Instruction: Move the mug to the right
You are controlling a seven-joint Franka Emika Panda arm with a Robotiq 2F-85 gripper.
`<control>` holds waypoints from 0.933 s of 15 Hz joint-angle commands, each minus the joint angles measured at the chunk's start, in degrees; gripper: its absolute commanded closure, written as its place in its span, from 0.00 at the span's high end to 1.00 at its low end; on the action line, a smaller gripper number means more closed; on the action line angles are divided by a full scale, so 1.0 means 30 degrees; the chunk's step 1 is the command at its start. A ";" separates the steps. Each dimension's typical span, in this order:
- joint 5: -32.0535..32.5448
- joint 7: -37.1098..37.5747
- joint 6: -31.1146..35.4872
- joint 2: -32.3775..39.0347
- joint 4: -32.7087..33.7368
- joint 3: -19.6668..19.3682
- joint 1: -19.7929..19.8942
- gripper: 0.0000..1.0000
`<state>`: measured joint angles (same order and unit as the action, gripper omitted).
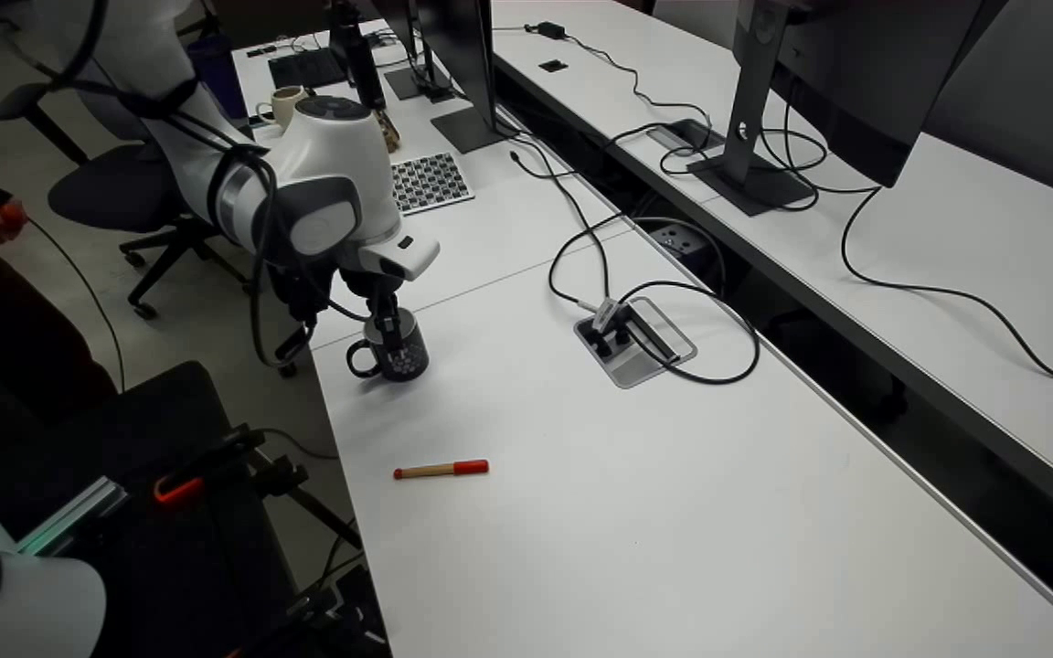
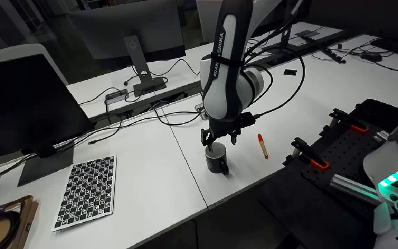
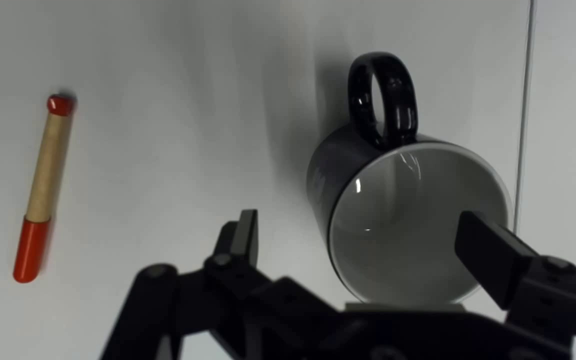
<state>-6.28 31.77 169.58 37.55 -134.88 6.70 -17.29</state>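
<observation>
In the wrist view the dark grey, round, loop-handled mug (image 3: 403, 200) stands right of centre on the white tabletop (image 3: 158, 115); your black 2-fingered gripper (image 3: 363, 235) holds nothing, jaws wide apart, 1 finger overlapping the mug's mouth, 1 outside.
</observation>
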 commanded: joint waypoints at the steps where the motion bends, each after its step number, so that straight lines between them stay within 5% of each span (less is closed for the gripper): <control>1: -0.0992 -0.0813 0.0503 0.1109 0.0909 -0.0287 -0.0262 1.00; 2: -0.1122 -0.0872 0.0530 0.1279 0.1055 -0.0237 -0.0193 1.00; 3: -0.1238 -0.0911 0.0564 0.1406 0.1147 -0.0226 -0.0161 0.75; 4: -0.1325 -0.0946 0.0583 0.1501 0.1228 -0.0240 -0.0171 0.74; 14: -0.1803 -0.1391 0.0794 0.1866 0.1574 -0.0302 -0.0174 0.00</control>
<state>-9.78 29.82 170.82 42.10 -131.19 6.07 -17.29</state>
